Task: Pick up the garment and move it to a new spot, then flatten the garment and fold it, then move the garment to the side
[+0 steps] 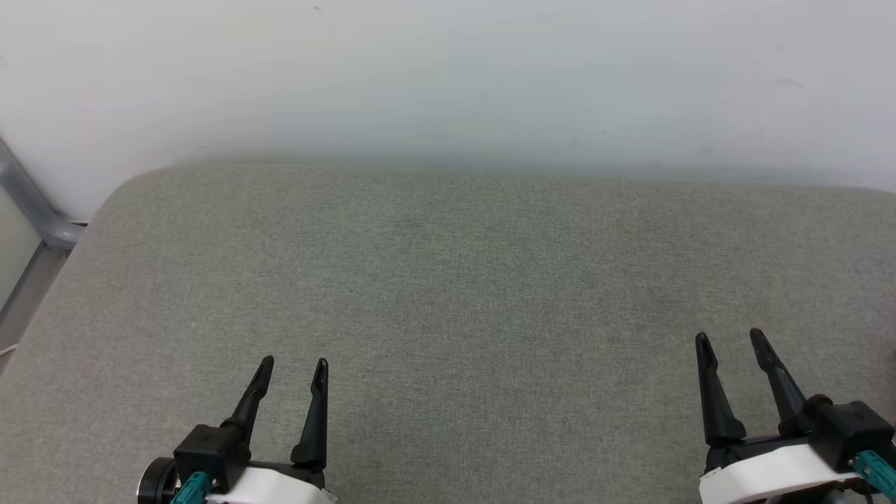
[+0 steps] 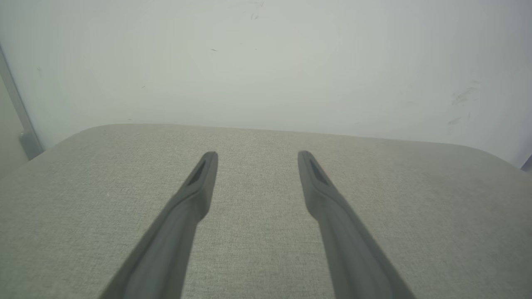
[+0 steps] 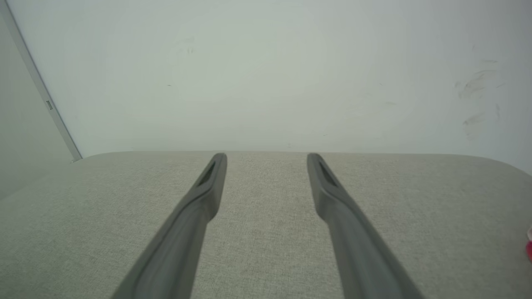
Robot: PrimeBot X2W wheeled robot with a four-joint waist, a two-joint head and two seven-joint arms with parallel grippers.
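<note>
**user1:** so where's the garment [image 3: 529, 246]?

**user2:** just a red sliver with a bit of white above it, on the right side of the desk [image 1: 448, 280], cut off by the border of the right wrist view (too little showing to say how it lies).

**user1:** and the hands?

**user2:** left hand [image 1: 295, 362] is over the desk's near-left part and right hand [image 1: 729, 335] over its near-right. Both have their fingers spread wide. The desk's grey fabric top runs back to a white wall [image 1: 448, 70].
</note>
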